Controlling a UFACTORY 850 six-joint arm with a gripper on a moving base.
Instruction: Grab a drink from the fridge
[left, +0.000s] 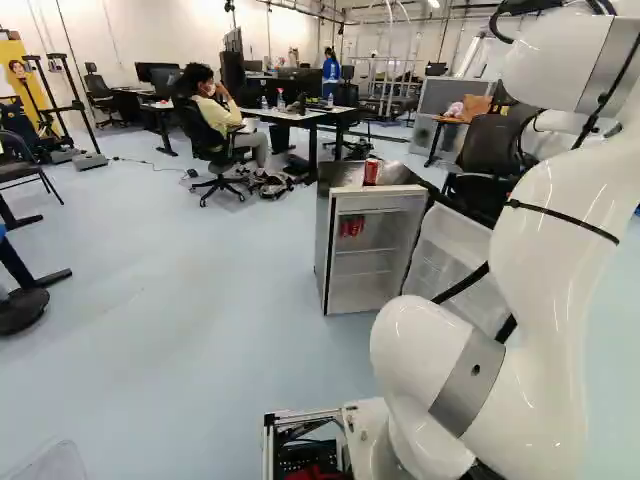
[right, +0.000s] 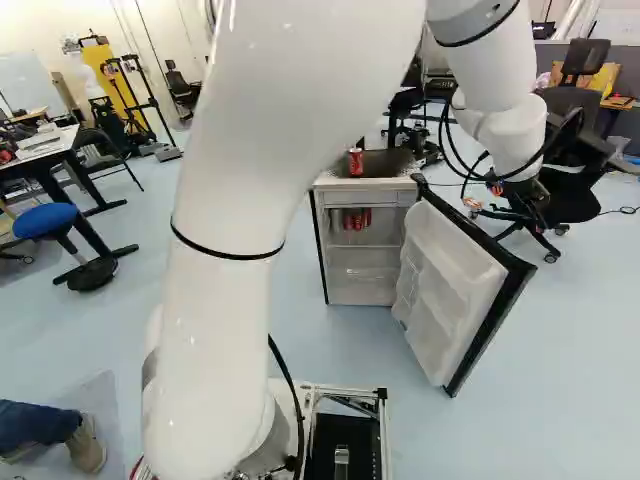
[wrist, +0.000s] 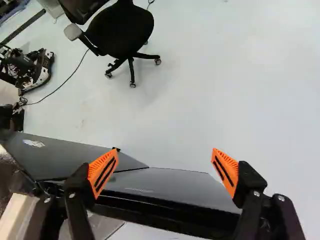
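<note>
"Inside the fridge (right: 376, 184), what can you make out?"

"Red cans (right: 357, 219), the drinks, sitting close together on the upper shelf. They're small and dim in both base views, so I can't give you a sure count."

"And the one up top?"

"One more red can (right: 356, 162), upright on top of the fridge. Beside it the left base view shows a pale, shiny patch (left: 394, 173), but I can't tell what it is."

"How about the door?"

"The door (right: 452, 282) is wide open. Its inner side has moulded racks, too washed out to say what they might hold. From the left base view, the arm (left: 550, 230) covers part of it."

"Where's the gripper (right: 527, 205), then?"

"By the far side of the open door, well apart from the cans. The left base view doesn't let me see it at all. In the wrist view its two fingers (wrist: 103, 172) stand spread wide, pinching nothing. The door's black edge runs across beneath them; whether they touch it, I can't tell."

"Anything ahead of them?"

"A dark office chair (wrist: 122, 30) on the floor (wrist: 200, 90), its back partly cut off."
</note>
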